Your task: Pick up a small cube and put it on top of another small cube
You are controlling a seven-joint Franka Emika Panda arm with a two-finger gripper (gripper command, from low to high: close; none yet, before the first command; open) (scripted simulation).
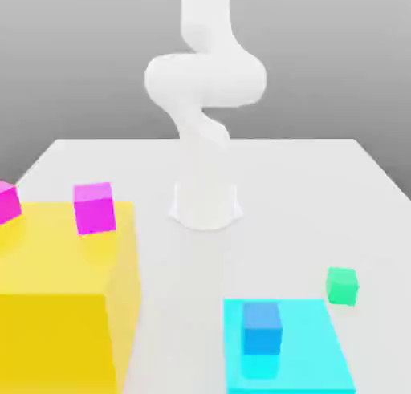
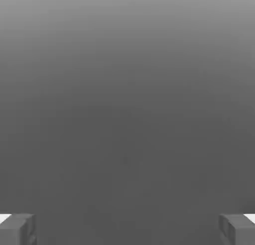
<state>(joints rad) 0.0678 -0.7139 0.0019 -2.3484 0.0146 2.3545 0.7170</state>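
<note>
The small green cube (image 1: 342, 286) rests on the white table (image 1: 305, 192) toward the exterior view's right, near the front. Just to its left a blue cube (image 1: 262, 328) sits on a flat cyan pad (image 1: 313, 360). My white arm (image 1: 205, 87) rises from its base at the middle of the table and leaves the exterior view overhead. In the hand view my gripper (image 2: 127, 229) is open: two grey fingertips (image 2: 17, 229) stand far apart with nothing between them, facing a plain grey background.
A large yellow block (image 1: 56, 304) fills the front of the exterior view's left side. One magenta cube (image 1: 94, 208) stands on its far edge and another magenta cube (image 1: 6, 201) at the picture's left border.
</note>
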